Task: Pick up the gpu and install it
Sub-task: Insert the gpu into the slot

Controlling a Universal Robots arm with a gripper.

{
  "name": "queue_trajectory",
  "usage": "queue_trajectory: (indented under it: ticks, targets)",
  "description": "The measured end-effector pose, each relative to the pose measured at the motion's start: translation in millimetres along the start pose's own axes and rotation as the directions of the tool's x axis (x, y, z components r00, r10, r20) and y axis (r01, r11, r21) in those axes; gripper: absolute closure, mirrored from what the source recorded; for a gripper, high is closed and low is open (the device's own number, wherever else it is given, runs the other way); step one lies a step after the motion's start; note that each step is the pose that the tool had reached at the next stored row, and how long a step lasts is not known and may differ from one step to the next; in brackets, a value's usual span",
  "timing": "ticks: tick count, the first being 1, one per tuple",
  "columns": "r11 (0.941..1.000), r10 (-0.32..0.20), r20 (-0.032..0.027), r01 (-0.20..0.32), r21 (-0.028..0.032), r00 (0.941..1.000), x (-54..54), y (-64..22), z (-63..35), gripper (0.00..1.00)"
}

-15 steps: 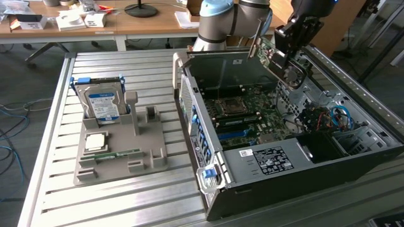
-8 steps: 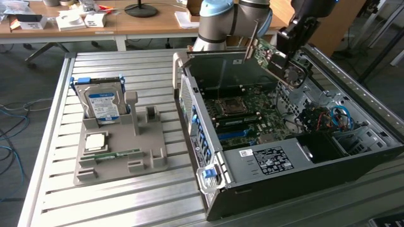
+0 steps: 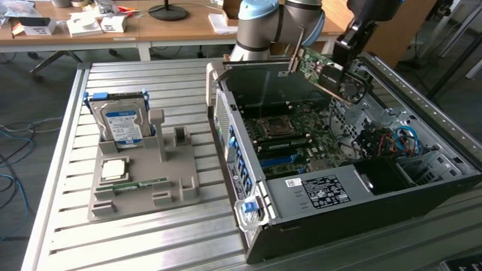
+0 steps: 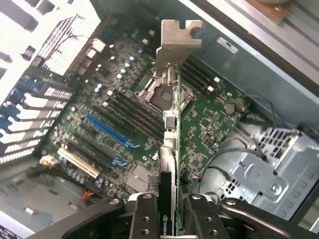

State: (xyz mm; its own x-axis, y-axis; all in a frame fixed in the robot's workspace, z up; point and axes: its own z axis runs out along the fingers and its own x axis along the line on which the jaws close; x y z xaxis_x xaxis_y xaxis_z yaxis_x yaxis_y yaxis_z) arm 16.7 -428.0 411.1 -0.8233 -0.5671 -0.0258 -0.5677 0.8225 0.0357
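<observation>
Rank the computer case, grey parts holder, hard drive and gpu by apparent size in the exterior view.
1. computer case
2. grey parts holder
3. hard drive and gpu: these look alike, and the gpu is farther away, so unranked.

A grey holder (image 3: 180,169) lies on the slatted metal tabletop (image 3: 150,237). At its 11 o'clock corner a silver hard drive (image 3: 123,125) stands upright; at 9 o'clock a square processor chip (image 3: 114,168) lies flat, with a green memory stick (image 3: 132,185) just beside it toward 6 o'clock.
</observation>
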Motion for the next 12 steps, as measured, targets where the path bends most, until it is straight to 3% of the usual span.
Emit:
queue_trajectory:
  ticks: [6,12]
  targets:
    - [0.9941,-0.108,-0.0044,0.108,-0.0021,0.9941,0.0,0.0,0.5,0.74]
    - [0.9765,-0.216,-0.0085,0.216,-0.0047,0.9765,0.0,-0.1,1.0,0.74]
